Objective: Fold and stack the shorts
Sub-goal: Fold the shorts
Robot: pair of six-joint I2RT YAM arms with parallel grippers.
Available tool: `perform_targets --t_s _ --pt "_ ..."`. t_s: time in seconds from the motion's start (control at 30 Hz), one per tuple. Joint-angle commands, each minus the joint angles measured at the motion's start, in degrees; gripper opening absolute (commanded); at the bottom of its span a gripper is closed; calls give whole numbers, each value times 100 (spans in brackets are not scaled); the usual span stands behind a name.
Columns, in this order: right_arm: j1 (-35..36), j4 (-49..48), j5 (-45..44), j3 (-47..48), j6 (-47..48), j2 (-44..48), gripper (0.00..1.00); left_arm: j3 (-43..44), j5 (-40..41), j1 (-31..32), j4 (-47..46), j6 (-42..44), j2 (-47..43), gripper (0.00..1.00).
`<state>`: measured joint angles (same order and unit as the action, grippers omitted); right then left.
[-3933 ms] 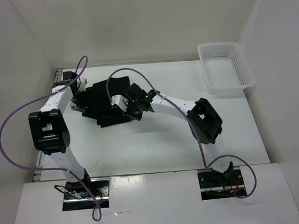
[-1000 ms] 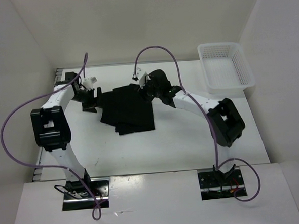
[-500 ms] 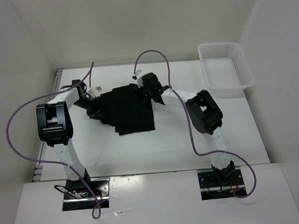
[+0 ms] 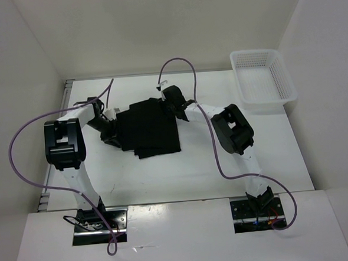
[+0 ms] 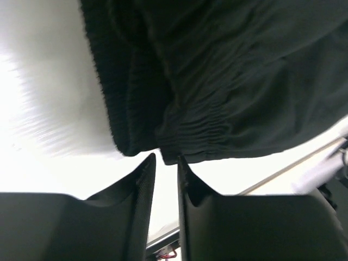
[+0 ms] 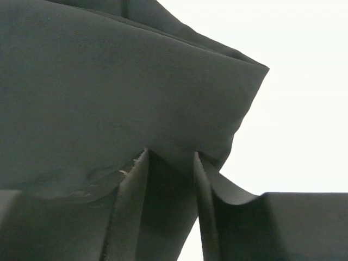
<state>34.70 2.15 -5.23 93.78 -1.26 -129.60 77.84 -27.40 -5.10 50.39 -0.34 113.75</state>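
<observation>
- The shorts [image 6: 109, 81] are lying on the white table [image 6: 304, 109], with one corner pointing right.
- The right gripper [image 6: 171, 157] is sitting at their edge, with fabric filling the gap between its fingers [image 6: 130, 185].

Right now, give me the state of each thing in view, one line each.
shorts, folded, lying flat on the table
left hand, nearly closed at the gathered waistband edge; grip unclear
right hand, partly open at a fold of the shorts
basket, upright, empty, far right
</observation>
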Motion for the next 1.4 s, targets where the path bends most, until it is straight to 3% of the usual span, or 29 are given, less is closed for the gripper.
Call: perform_targets --t_s 0.0,0.07,0.2,0.23,0.33,0.37,0.47,0.57,0.67,0.97,1.13,1.37 --pt "72 -83 -215 211 -24 -39 45 -68 630 45 32 34 -240 30" --pt "142 -153 -215 150 134 136 53 -15 630 105 32 34 -292 35" --pt "195 -215 -162 228 582 637 60 117 578 106 32 34 -547 57" --pt "195 -137 -162 229 696 899 60 178 578 106 32 34 -730 70" --pt "195 213 -434 456 1038 1496 65 231 192 10 32 34 -1230 86" --pt "195 337 -513 509 1118 1664 65 231 69 -52 -81 34 -1381 100" --pt "195 830 -715 423 1478 2402 69 127 -344 -411 -423 34 -2101 100" --pt "91 971 -838 -121 1874 3325 70 -269 -215 -912 -1098 34 -2971 100" --pt "-111 971 -1023 -921 2103 4254 71 -620 593 -1299 -1592 34 -3701 100" --pt "-1772 611 -963 -3022 2261 6191 75 -1850 2578 -1950 -2155 34 -5168 100" --pt "-2072 444 -795 -3726 2227 7078 76 -2027 3073 -2056 -2218 34 -5398 100" --pt "-2274 497 -540 -4428 2051 7774 76 -2220 3021 -2056 -2323 34 -5653 100"
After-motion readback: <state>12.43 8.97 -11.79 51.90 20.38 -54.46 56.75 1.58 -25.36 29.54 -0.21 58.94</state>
